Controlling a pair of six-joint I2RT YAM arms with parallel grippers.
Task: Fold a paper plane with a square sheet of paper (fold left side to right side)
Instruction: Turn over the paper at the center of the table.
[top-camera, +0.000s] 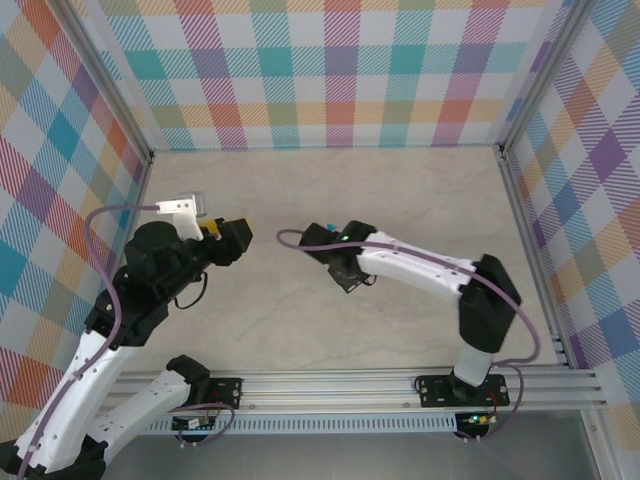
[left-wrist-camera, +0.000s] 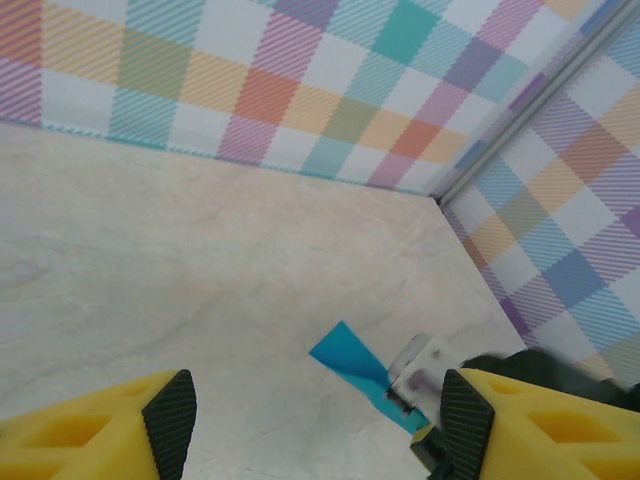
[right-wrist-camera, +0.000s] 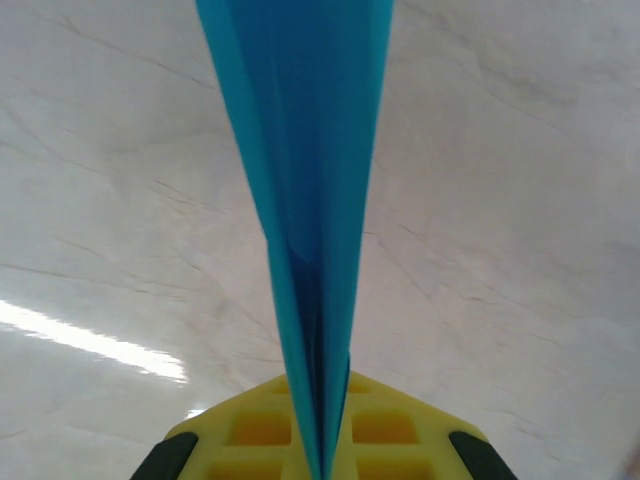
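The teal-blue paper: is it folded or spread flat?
Folded: the thin teal-blue paper narrows into a layered wedge, pinched in the shut right gripper.

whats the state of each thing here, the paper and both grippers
paper plane: folded narrow with a crease along its length, one end pinched in the right gripper
right gripper: shut on the paper plane
left gripper: open, holding nothing, not touching the paper plane
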